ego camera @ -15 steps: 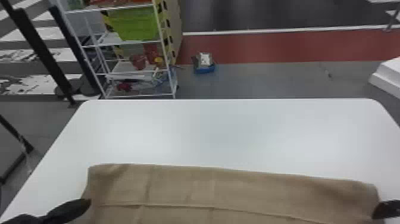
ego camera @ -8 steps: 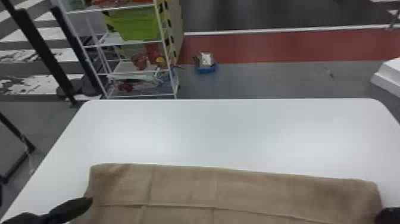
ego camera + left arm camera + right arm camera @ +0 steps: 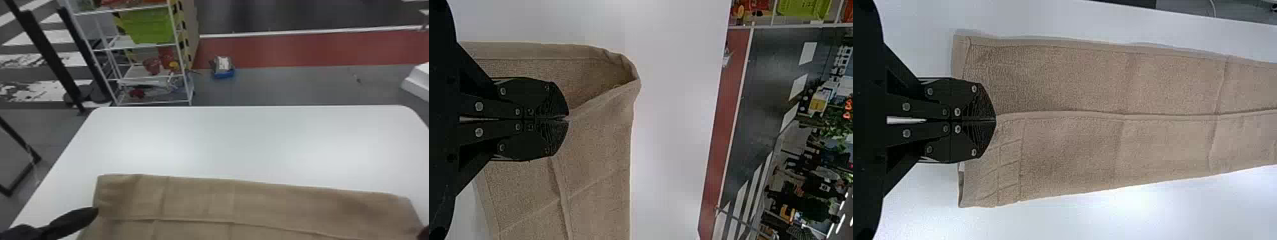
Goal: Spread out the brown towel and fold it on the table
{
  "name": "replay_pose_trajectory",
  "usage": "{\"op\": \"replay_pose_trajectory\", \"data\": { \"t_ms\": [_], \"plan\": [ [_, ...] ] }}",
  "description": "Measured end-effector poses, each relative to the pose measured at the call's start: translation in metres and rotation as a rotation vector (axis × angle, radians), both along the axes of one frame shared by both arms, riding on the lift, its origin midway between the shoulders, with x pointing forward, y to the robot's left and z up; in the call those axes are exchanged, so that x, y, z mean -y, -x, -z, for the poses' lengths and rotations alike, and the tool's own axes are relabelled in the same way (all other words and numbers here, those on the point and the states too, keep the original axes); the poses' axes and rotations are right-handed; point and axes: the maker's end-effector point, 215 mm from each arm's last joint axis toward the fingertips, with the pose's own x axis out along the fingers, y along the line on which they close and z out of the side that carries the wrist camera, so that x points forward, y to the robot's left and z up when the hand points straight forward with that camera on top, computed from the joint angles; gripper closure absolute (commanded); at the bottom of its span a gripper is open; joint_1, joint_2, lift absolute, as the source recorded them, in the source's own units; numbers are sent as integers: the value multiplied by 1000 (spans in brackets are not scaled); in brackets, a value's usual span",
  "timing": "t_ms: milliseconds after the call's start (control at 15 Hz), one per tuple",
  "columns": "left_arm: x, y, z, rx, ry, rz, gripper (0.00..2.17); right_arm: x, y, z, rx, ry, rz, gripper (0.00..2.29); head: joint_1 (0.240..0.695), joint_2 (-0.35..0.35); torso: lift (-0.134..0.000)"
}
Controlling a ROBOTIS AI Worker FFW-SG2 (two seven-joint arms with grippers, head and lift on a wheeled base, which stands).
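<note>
Left gripper (image 3: pixel 95 211) is at the left side of the brown towel (image 3: pixel 198 201), which lies folded over in a wide band across the near part of the table. At the towel's right end, the right gripper (image 3: pixel 424 233) shows at the view's corner. In the left wrist view the left gripper (image 3: pixel 568 118) is shut on the edge of the towel's upper layer (image 3: pixel 594 135), beside an open fold at the corner. The right wrist view has the right gripper (image 3: pixel 995 120) shut on the same layer's edge, which runs lengthwise along the towel (image 3: pixel 1078 150).
The white table (image 3: pixel 242 143) extends beyond the towel's far edge. Past it stand a white shelf rack (image 3: pixel 153 76) with a green basket (image 3: pixel 146 27), and a small blue-based object (image 3: pixel 223 71) on the floor. Black posts (image 3: pixel 51 57) rise at the far left.
The left gripper has shifted slightly away from the robot. The right gripper has moved a little outward and nearer the robot, and the towel's right end has shifted slightly right.
</note>
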Motion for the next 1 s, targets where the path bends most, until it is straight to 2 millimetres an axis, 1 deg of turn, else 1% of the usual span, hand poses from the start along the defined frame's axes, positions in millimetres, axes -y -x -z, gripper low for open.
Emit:
{"op": "replay_pose_trajectory", "data": {
  "t_ms": [133, 267, 400, 600, 733, 800, 867, 1000],
  "plan": [
    [-4, 5, -9, 8, 7, 0, 1312, 2, 10, -11, 1, -8, 3, 1200, 695, 148, -124],
    [-5, 12, -12, -2, 21, 6, 1308, 1, 23, -13, -10, -6, -4, 1197, 695, 155, -124],
    [-5, 14, -1, -36, 23, 14, 1308, 1, 30, -9, -23, 0, -9, 1197, 695, 163, -124],
    [4, 16, 16, -90, 20, 57, 1301, 6, 32, -2, -34, 15, -5, 1197, 695, 139, -124],
    [4, 13, 24, -117, -2, 69, 1301, 8, 35, 4, -40, 32, -9, 1200, 695, 133, -124],
    [1, 11, 22, -113, -8, 68, 1301, 10, 29, -1, -27, 29, -1, 1200, 695, 132, -124],
    [-1, 9, 16, -102, -15, 64, 1301, 14, 21, -11, -4, 18, 15, 1200, 695, 128, -124],
    [-6, 8, -3, -77, -21, 51, 1305, 23, 5, -39, 51, -12, 48, 1197, 695, 113, -124]
  ]
}}
